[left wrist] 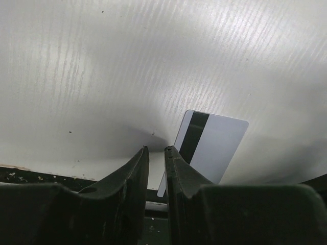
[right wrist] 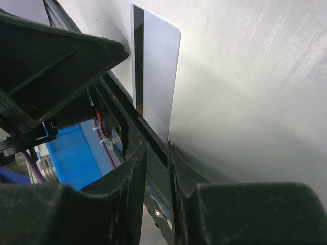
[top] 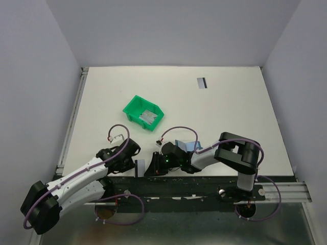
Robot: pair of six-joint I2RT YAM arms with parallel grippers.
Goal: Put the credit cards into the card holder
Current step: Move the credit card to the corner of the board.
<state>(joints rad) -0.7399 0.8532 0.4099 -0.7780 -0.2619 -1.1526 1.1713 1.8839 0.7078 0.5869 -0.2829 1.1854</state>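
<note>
At the near edge of the table point(top: 230, 112), a card point(left wrist: 214, 145) is laid flat with one corner seemingly run out past the rim. This is presumably so that it can be taken by its edge rather than pried off the surface. The left gripper point(left wrist: 156, 150) is held low just beside that card, its jaws set a narrow slit apart with nothing between them. The right gripper point(right wrist: 157, 148) is lined up with the card's near end from the other side. Its jaws are likewise nearly together, but the card is not pinched. The wallet point(top: 186, 145) is seen just behind the right arm, partly covered by it. A second card point(top: 202, 83) is left far back on the table, and a third card point(top: 149, 117) seems to be lying in the green bin point(top: 134, 109).
</note>
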